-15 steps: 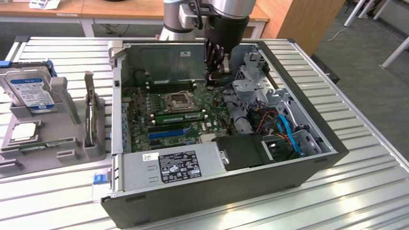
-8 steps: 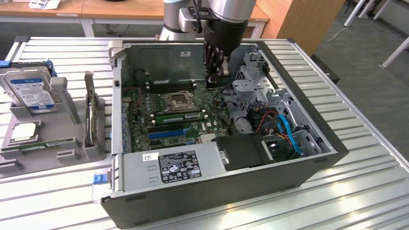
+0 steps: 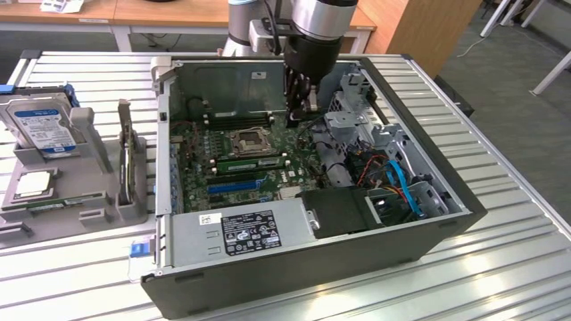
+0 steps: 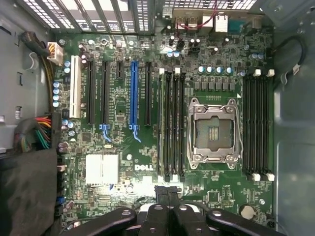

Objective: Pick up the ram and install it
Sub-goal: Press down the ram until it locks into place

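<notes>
I had the claw (image 4: 169, 194) pressed together, empty, over the motherboard's (image 4: 123, 147) edge beside the ram (image 4: 162, 123) standing seated in its slot left of the CPU socket (image 4: 214, 130), so installation looked finished.

Shut gripper (image 4: 168, 192) over motherboard (image 4: 123, 142), beside empty CPU socket (image 4: 214, 130).

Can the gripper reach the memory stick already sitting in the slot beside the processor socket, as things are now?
Probably yes. The gripper hangs shut inside the open case, and the memory stick beside the socket lies uncovered, nothing above it.
</notes>
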Controlling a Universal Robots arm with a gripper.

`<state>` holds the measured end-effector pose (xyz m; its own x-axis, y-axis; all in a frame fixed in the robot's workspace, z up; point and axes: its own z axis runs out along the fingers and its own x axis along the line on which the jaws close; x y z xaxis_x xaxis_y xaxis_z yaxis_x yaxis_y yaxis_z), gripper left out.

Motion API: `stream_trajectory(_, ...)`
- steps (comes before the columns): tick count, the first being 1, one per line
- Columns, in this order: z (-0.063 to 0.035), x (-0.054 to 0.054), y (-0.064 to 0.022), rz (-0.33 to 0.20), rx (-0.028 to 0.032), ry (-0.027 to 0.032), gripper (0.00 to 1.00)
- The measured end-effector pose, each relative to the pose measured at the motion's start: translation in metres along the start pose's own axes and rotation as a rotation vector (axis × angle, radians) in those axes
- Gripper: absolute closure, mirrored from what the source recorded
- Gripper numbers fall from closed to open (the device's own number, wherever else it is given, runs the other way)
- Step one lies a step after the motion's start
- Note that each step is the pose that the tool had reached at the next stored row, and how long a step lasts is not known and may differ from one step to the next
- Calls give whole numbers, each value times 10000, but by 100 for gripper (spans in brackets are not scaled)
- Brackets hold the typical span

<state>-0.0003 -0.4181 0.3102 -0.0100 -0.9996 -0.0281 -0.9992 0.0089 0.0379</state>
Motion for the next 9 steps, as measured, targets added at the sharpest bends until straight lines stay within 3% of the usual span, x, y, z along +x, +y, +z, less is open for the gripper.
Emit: stream_trajectory(9, 114, 3, -4, 0, 3, 1, 90)
